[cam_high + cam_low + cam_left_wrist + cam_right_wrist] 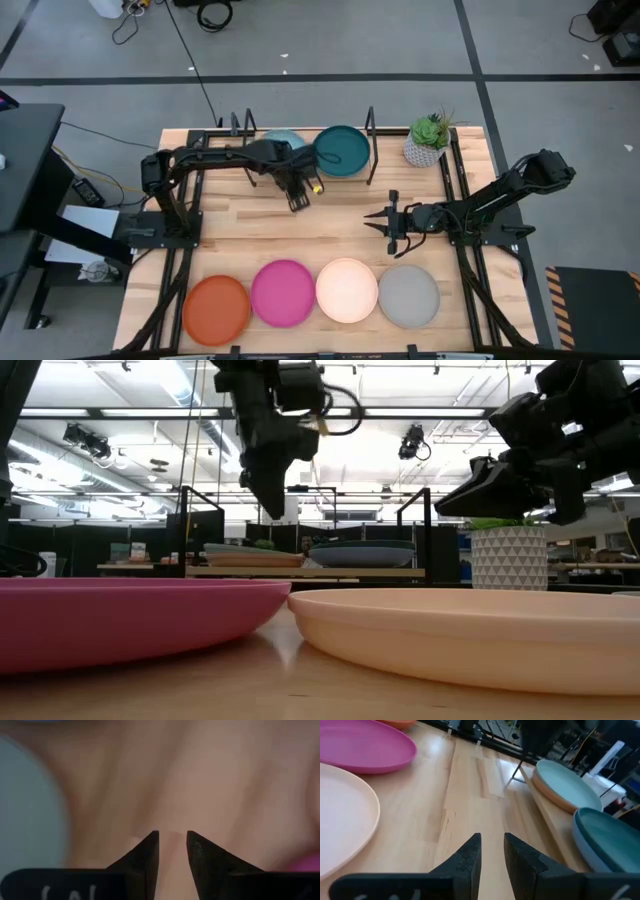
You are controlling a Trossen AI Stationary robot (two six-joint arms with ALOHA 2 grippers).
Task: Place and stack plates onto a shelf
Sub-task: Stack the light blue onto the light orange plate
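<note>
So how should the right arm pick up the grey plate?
Take the grey plate by its raised rim on the side facing the right end effector, coming down from above. It lies flat and shallow, and the cream plate crowds one side, so only an edge pinch looks workable.

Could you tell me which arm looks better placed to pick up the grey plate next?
Probably the right. The right gripper hangs empty over bare table near the grey plate, while the left gripper sits farther off by the shelf.
</note>
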